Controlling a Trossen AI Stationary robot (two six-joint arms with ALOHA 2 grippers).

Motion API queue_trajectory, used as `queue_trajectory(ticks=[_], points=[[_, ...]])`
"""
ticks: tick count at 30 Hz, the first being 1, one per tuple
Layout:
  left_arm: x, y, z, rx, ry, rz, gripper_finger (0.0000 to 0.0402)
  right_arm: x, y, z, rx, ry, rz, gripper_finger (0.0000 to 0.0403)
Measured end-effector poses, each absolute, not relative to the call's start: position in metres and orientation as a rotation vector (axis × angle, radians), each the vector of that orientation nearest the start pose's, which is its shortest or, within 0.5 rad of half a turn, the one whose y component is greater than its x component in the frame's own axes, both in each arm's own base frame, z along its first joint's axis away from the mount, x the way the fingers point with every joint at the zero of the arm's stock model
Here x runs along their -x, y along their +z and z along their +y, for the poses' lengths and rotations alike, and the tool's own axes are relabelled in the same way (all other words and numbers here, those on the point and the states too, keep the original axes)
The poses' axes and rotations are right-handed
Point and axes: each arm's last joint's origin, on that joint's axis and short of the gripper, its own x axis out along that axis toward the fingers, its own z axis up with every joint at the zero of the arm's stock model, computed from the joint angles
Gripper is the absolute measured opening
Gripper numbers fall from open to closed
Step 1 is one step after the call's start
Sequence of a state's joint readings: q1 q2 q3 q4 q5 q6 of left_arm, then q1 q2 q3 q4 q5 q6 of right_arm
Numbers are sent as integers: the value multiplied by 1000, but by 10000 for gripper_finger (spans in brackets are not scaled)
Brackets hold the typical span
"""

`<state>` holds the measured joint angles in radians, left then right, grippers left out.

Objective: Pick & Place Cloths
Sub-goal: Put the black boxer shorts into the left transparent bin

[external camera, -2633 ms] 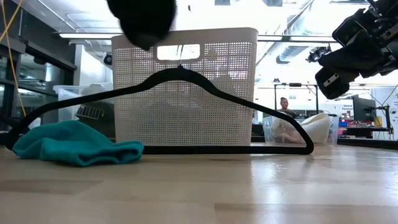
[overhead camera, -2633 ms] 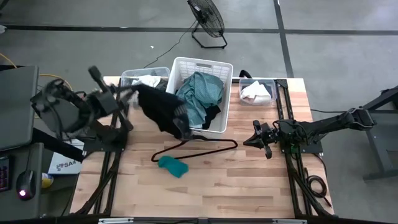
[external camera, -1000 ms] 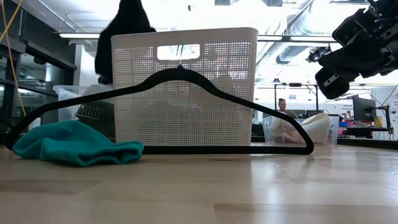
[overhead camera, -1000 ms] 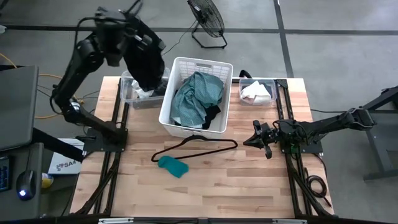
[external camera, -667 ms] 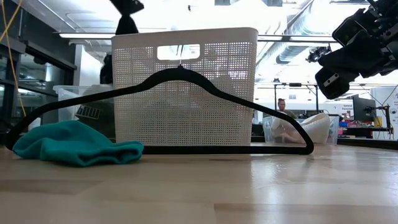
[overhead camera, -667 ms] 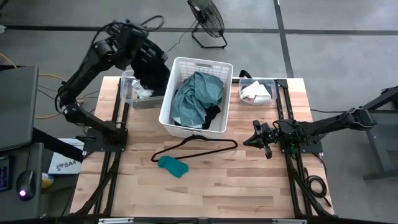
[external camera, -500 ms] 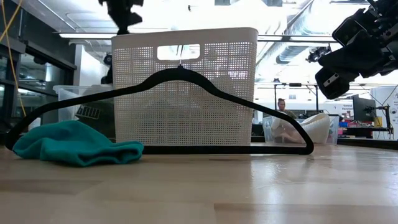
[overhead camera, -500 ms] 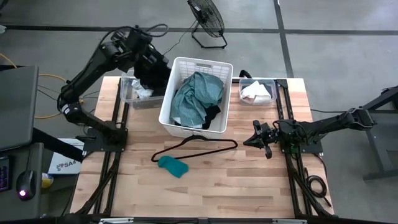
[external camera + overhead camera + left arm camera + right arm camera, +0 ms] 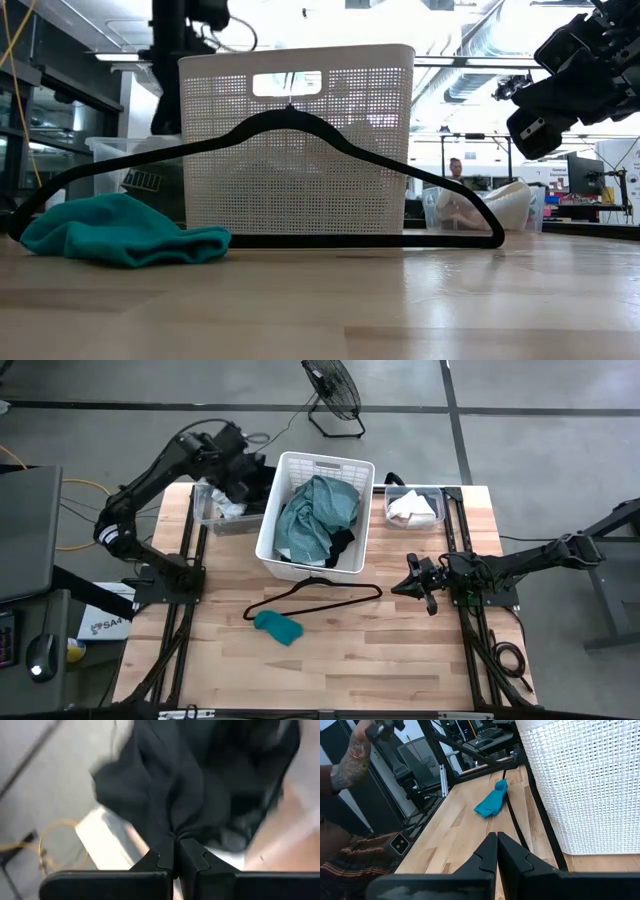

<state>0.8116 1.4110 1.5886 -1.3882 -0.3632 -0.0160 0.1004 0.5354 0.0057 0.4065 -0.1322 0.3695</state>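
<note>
Over far-left bin [image 9: 215, 510]: left hand [image 9: 176, 851] pinching black cloth [image 9: 200, 785], bunched, hanging in folds.

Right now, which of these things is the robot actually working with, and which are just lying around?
Part of the job:
- black cloth, pinched in the left gripper over the left clear bin
- teal-green cloth in the white basket
- small teal cloth on the table
- white cloth

Just lying about:
- black hanger
- floor fan
</note>
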Motion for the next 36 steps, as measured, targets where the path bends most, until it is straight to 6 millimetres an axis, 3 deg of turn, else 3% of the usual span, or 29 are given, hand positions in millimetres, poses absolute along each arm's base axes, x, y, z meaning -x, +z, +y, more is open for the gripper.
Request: queue_trajectory(ticks=[9,14,24,36], points=[[-148,326,162,558,798,1490,0,-129,154,17,-369,206,165,3],[-149,301,163,535,753,1487,0,-129,154,17,-369,207,165,3],[-159,308,172,498,776,1331,6,-129,154,17,-370,206,165,3],[-150,323,154,607,605,1226,84,-129,154,17,-369,205,166,3]])
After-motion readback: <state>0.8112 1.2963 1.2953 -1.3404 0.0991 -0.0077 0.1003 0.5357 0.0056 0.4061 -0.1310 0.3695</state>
